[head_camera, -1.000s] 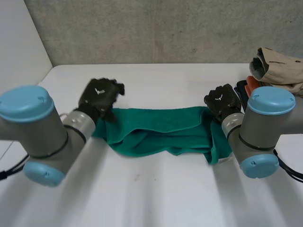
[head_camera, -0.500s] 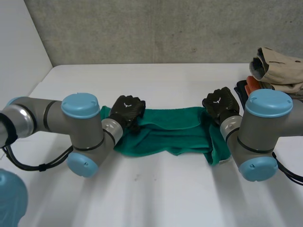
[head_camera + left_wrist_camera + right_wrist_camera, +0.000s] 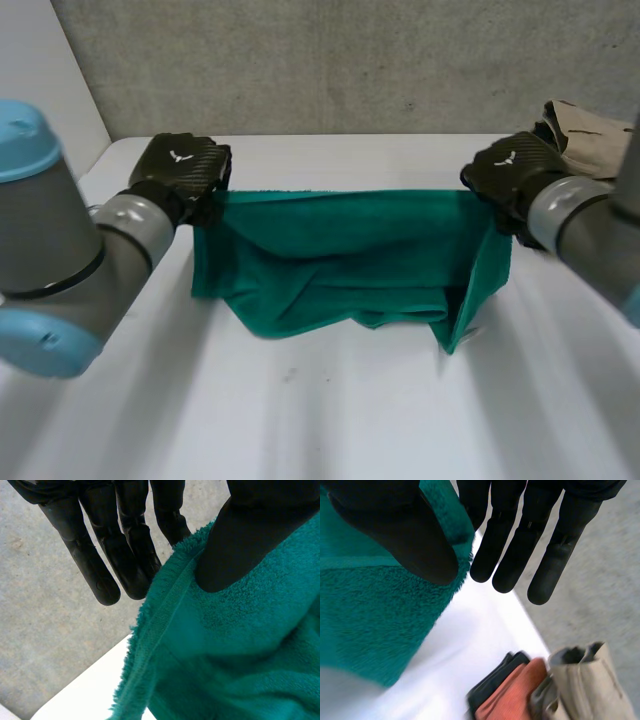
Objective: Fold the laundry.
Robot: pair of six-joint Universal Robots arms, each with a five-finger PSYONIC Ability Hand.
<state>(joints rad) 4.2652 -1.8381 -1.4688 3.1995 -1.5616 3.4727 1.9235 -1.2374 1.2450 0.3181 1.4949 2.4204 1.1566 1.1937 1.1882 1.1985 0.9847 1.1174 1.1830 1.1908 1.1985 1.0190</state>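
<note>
Nearest, bare white table (image 3: 330,420), then the green towel (image 3: 340,250), its lower part sagging in a rumpled heap on the surface. Its top edge is pulled taut in the air. The left hand (image 3: 180,170) pinches one upper corner between thumb and straight fingers, and the right hand (image 3: 510,170) pinches the other the same way. No clean fold yet, I'd say, so it all remains to do. A lower corner shows at the right, pointing toward the front. Farther off, a beige garment (image 3: 590,135) and an orange piece (image 3: 507,692) wait; whether they are folded is unclear.
</note>
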